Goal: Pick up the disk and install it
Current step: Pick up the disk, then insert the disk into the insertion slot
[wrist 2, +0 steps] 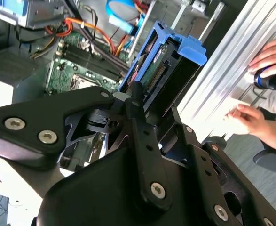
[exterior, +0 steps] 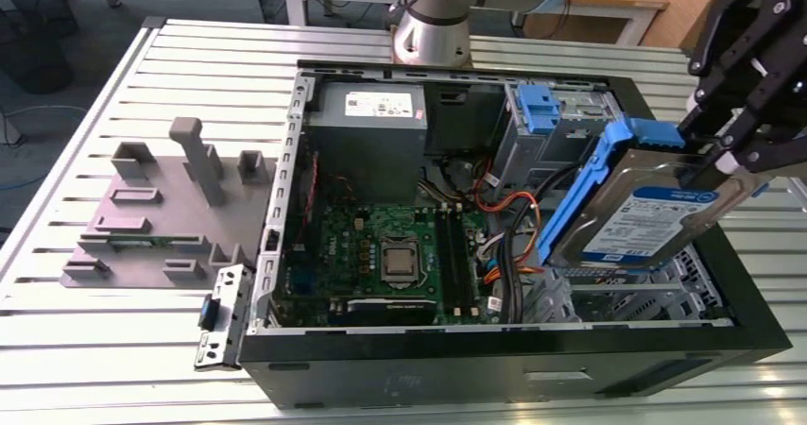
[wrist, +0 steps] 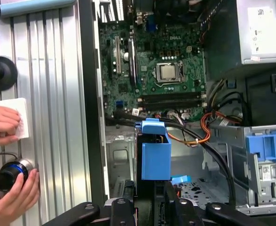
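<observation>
While fingers (wrist 2: 138, 113) clench one disk (exterior: 649, 222), tilted above one computer case (exterior: 505, 349), two hands (wrist: 3, 123) (wrist: 15, 195) nearby.

The disk (exterior: 649, 219), clamped in the gripper (exterior: 721, 163), hangs tilted over the open metal bay (exterior: 630, 297) of the case (exterior: 505, 368). Cables (exterior: 507, 206) crowd the bay's inner side, a drive cage (exterior: 577, 118) stands beside it, and a person's hands (wrist: 1, 125) rest at the tabletop (exterior: 113, 349) edge alongside.

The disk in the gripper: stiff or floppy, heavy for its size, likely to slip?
The disk looks metal-bodied, so probably rigid and fairly heavy for its size. The gripper clamps it near one end while it hangs tilted, so it could pivot or slip. Its blue carrier bracket looks like thin plastic and may flex slightly.
</observation>
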Available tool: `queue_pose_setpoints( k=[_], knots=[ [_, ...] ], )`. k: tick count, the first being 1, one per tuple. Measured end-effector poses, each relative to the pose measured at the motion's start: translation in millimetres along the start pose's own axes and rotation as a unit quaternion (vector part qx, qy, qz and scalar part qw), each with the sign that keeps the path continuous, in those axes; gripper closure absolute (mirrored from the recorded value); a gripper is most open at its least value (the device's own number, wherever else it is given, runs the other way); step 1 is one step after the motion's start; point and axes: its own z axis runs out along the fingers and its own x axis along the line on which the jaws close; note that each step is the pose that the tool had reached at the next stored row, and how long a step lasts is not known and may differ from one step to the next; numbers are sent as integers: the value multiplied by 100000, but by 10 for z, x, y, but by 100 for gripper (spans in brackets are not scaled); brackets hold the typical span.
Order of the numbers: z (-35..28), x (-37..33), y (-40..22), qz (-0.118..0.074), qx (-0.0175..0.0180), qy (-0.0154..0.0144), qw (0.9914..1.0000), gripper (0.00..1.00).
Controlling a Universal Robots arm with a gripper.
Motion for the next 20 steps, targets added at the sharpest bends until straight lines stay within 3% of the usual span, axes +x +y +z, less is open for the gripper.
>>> queue_pose_setpoints(
  k=[4,10,20],
  knots=[
    [15,-10,-118,-210,-7,-8,100000,65],
    [33,-19,-218,-1352,-36,35,99991,65],
    [50,-20,-248,-1589,-44,31,99987,65]
  ],
)
